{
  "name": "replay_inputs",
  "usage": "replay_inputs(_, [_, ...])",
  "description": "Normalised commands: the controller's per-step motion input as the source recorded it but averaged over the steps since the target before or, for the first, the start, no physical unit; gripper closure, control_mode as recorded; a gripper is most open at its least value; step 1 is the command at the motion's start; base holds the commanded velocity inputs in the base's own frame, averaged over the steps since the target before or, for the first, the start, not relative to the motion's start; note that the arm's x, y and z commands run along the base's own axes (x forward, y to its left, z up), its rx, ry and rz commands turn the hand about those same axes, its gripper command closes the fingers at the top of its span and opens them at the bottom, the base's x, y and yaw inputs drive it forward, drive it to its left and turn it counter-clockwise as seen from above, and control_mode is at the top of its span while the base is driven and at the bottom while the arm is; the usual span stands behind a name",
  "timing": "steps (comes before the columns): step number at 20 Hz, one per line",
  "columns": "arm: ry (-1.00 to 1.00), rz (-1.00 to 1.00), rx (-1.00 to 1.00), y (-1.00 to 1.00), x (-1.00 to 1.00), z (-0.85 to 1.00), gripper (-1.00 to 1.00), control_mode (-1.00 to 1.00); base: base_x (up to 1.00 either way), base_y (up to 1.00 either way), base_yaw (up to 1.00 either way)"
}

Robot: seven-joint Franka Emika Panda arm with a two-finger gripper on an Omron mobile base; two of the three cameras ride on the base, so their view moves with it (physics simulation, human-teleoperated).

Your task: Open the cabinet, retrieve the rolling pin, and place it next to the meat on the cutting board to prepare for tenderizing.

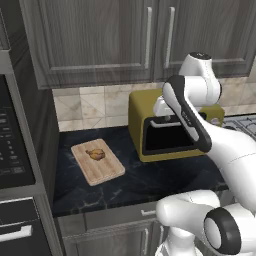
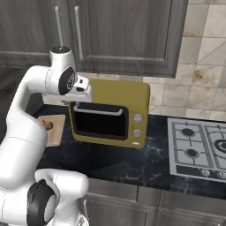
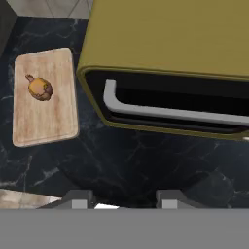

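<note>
The cabinet [image 1: 100, 40] [image 2: 123, 35] hangs above the counter with both dark grey doors closed, so the rolling pin is hidden. On the light wooden cutting board [image 1: 105, 170] [image 2: 56, 133] [image 3: 44, 121] lies the small golden-brown meat [image 1: 96, 154] [image 2: 47, 126] [image 3: 40, 89]. My gripper [image 3: 125, 199] hovers above the black counter, pointing down, in front of the toaster oven and right of the board. Its fingertips [image 3: 80, 197] stand apart with nothing between them.
A mustard-yellow toaster oven [image 1: 150, 125] [image 2: 114, 110] [image 3: 170, 39] stands right of the board, close under my hand. A gas stove [image 2: 198, 148] lies further right. A tall built-in oven column [image 1: 12, 145] borders the counter on the left. Silver bar handles [image 1: 148, 37] run down the cabinet doors.
</note>
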Motion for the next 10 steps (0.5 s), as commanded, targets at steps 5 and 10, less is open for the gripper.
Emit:
replay_inputs(5, [-0.12, 0.0, 0.0, 0.0, -0.24, 0.0, -1.0, -1.0, 0.0, 0.0, 0.0])
replay_inputs(10, [-0.3, 0.0, -0.01, 0.0, -0.5, 0.05, -1.0, -1.0, 0.0, 0.0, 0.0])
